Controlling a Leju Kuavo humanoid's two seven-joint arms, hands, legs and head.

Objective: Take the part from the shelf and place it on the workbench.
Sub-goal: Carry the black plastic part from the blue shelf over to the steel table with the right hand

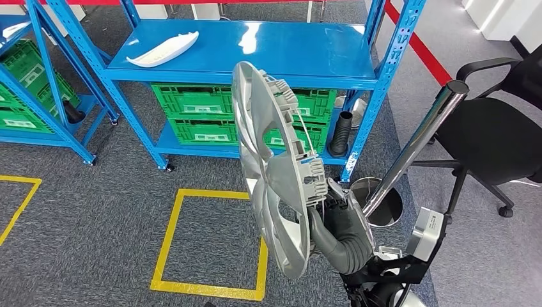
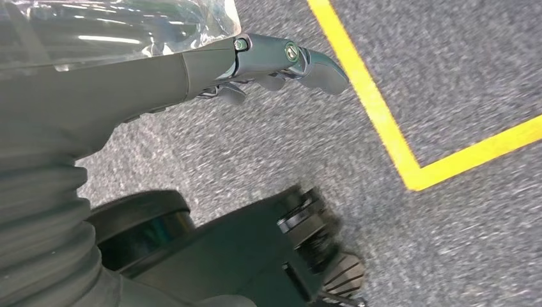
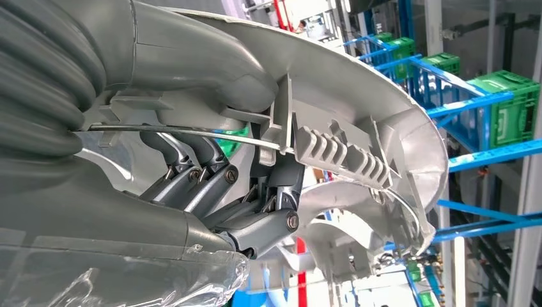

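silver wheel cover [image 1: 271, 173], one, right robot hand [image 1: 332, 217] gripping

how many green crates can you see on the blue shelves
6 at least: four green plastic crates under the middle shelf, two on the left rack. The silver wheel cover may hide more.

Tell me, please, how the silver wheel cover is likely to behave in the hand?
The wheel cover looks like thin moulded plastic, so probably light and slightly flexible. The right hand grips one rim only, so it may swing. Its rear clips look breakable.
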